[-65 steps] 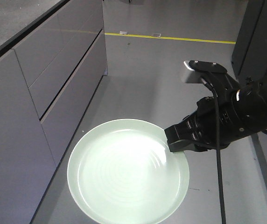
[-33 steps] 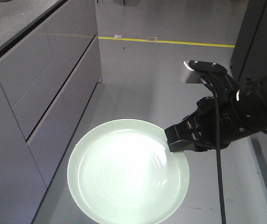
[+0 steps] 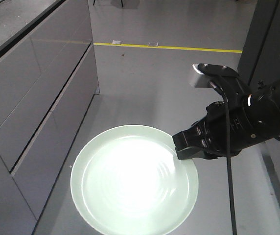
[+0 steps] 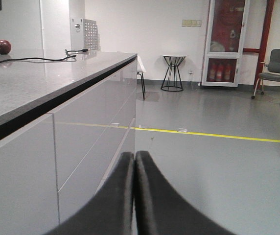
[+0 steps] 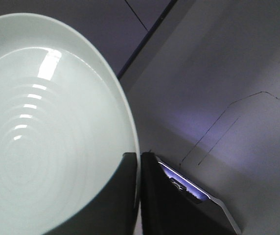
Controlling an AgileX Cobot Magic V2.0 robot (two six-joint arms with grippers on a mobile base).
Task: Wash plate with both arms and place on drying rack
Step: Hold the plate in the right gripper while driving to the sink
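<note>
The plate (image 5: pixel 42 122) runs off the wrist view's left edge, its rim partly under the right gripper (image 5: pixel 138 164).

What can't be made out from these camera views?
Drying rack: in no view.
Plate: right wrist view's left edge cuts it off; in front view the right end effector covers the gripped rim.
Left end effector: left wrist view only, base cut off by the bottom edge.
Display cabinet contents, left wrist view: too small.
</note>
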